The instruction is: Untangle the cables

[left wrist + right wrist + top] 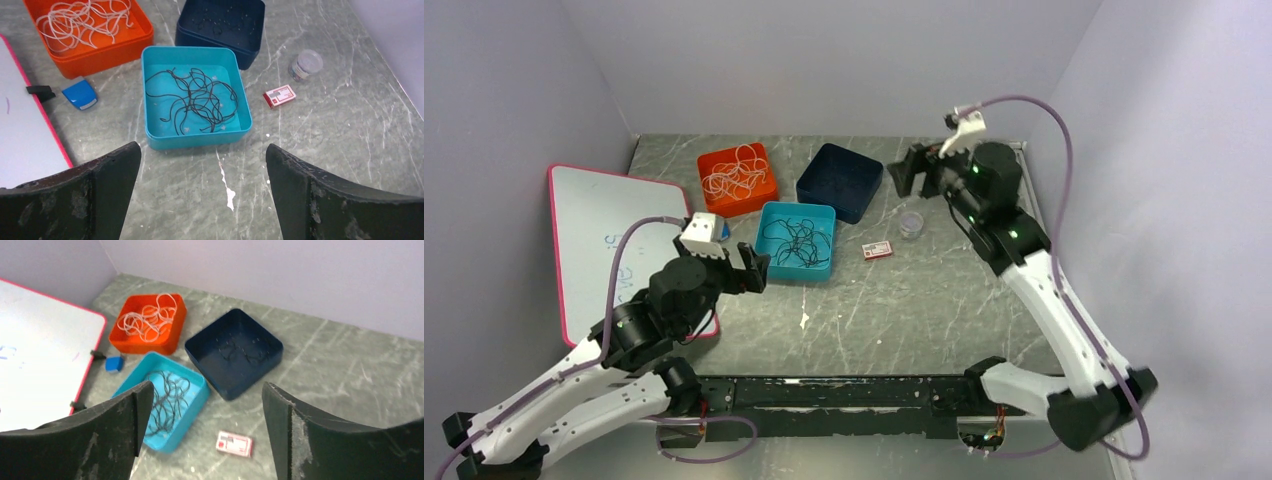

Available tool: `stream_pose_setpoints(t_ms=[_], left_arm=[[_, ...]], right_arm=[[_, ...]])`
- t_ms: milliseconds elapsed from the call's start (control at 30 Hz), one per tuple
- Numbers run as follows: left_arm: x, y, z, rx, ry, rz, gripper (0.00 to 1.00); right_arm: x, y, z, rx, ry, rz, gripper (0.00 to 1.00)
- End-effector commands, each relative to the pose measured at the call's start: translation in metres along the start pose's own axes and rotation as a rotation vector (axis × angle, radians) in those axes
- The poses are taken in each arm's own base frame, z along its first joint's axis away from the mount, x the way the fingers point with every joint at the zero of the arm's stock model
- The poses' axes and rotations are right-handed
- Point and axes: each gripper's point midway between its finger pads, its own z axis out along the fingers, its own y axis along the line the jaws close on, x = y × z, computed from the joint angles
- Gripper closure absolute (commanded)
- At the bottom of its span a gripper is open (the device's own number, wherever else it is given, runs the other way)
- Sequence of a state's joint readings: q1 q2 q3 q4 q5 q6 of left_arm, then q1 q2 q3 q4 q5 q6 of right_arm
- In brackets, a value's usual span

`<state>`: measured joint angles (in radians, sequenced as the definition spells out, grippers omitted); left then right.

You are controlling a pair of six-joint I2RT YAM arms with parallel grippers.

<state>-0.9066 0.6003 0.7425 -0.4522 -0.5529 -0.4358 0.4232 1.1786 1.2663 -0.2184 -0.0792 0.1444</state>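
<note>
- Table (pixel 924 310): grey marbled top, fills the middle of the top view, pale walls on three sides.
- Whiteboard (pixel 604 240): pink-edged, lies flat at left of frame.
- Orange tray (pixel 744 208): upper centre-left, just right of the whiteboard's top corner.
- Teal tray (pixel 794 275): centre, just below the orange one.
- Navy tray (pixel 839 175): upper centre, corner close to the teal tray.
- Small blue block (pixel 80 94): between whiteboard and teal tray.
- Red-and-white card (pixel 877 250): right of the teal tray.
- Small clear jar (pixel 911 222): upright, just up-right of the card.
- White fleck (pixel 227 187): on bare table below the teal tray.
</note>
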Motion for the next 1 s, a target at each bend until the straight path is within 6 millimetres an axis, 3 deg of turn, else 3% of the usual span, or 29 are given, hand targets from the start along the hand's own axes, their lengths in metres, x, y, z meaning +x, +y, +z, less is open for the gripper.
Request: stream_pose_setpoints(t_ms=[0, 100, 133, 200, 300, 433, 533, 800, 967], left_arm=[[-0.033, 0.005, -0.007, -0.026, -0.106, -0.006, 0.0], [-0.035, 0.009, -0.012, -0.03, -0.118, -0.024, 0.0], [-0.034, 0.011, -0.014, -0.036, -0.122, -0.039, 0.0], [-0.031, 0.015, -0.018, -0.038, -0.132, -0.07, 0.0], [-0.022, 0.023, -0.023, -0.043, -0.138, -0.111, 0.0], [-0.011, 0.032, -0.028, -0.049, -0.135, -0.149, 0.0], [-0.004, 0.036, -0.03, -0.052, -0.128, -0.149, 0.0], [0.009, 0.045, -0.03, -0.091, -0.092, -0.13, 0.01], [0.012, 0.049, -0.033, -0.101, -0.088, -0.145, 0.0]], right_arm=[[0.026, -0.012, -0.055, 0.072, 0.075, -0.021, 0.15], [0.033, -0.011, -0.085, 0.077, 0.061, 0.006, 0.08], [0.037, -0.011, -0.093, 0.081, 0.057, 0.019, 0.02], [0.049, -0.013, -0.106, 0.094, 0.048, 0.04, 0.0], [0.086, -0.021, -0.117, 0.131, 0.071, 0.071, 0.0], [0.119, -0.028, -0.127, 0.152, 0.079, 0.084, 0.0], [0.128, -0.035, -0.134, 0.189, 0.044, 0.105, 0.0], [0.119, -0.056, -0.14, 0.329, -0.026, 0.197, 0.0], [0.124, -0.056, -0.135, 0.335, -0.042, 0.264, 0.0]])
